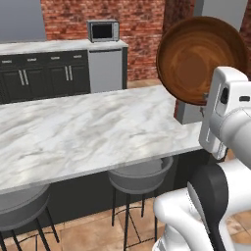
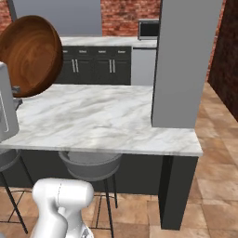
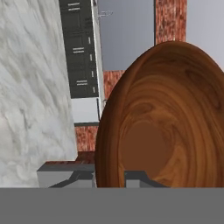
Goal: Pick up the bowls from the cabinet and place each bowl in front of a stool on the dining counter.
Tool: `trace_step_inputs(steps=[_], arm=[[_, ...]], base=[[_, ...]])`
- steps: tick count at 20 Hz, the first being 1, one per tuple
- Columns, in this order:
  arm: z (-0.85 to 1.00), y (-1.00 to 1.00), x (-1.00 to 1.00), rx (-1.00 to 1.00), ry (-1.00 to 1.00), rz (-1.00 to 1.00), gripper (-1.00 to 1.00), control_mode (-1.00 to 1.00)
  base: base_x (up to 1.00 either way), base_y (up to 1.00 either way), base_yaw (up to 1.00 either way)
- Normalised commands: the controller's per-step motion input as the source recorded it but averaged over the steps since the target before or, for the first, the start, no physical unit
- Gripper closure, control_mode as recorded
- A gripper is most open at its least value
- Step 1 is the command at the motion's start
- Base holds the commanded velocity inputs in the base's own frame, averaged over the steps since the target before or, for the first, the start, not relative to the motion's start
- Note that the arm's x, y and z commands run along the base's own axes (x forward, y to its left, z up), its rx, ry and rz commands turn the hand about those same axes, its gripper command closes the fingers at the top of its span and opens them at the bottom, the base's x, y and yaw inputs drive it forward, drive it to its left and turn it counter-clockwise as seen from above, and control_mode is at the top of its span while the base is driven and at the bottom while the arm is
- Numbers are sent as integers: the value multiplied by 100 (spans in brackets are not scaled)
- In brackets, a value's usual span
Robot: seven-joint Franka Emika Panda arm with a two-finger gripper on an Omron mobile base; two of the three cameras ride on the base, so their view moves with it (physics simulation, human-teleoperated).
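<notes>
**Wooden bowl in the claw, held on edge above the dining counter**

- Reddish-brown wooden bowl (image 1: pixel 201 59) is up in the air, tipped on edge so its hollow faces the base cameras. Glossy grain rings are visible inside.
- Gripper (image 3: pixel 109 177): jaws nearly closed, pinched on the bowl's lower rim. In the hand view one dark finger (image 3: pixel 140 178) sits inside the hollow and the other just outside the wall, rim between them.
- Left base view: bowl is at upper right, above the white hand, over the right end of the slab. Right base view: same bowl (image 2: pixel 29 55) at upper left, above the slab's left part.
- Dining counter (image 1: pixel 88 132): broad white marble slab with grey veins, overhanging edge toward the robot. Its visible top is bare marble.
- Two bar stools are tucked under that overhang: one grey padded seat (image 1: pixel 139 176) roughly mid-frame, a second (image 1: pixel 22 208) at lower left. Both are on thin black legs. The bowl is above and right of the nearer stool, not touching anything but the fingers.
- A grey column (image 2: pixel 183 62) stands on the slab's right end in the right base view.
- Beyond: narrower marble worktop over black base cabinets (image 1: pixel 44 73) with short silver handles, a microwave (image 1: pixel 103 30) on top, and a brick wall (image 1: pixel 142 29) behind.
- Floor is tan tile (image 2: pixel 218 186).
</notes>
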Motion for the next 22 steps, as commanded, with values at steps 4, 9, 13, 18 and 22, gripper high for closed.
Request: trace_step_inputs(steps=[4, 9, 13, 18, 22], arm=[[0, 0, 0, 0, 0, 0, 100, 100], [0, 0, 0, 0, 0, 0, 100, -100], [0, -9, 15, 0, 7, -3, 100, -100], [3, 16, 84, 4, 47, -23, 100, -100], [7, 37, 49, 31, 26, -32, 100, -100]], base=[[0, 0, 0], [0, 0, 0], [0, 0, 0], [0, 0, 0], [0, 0, 0]])
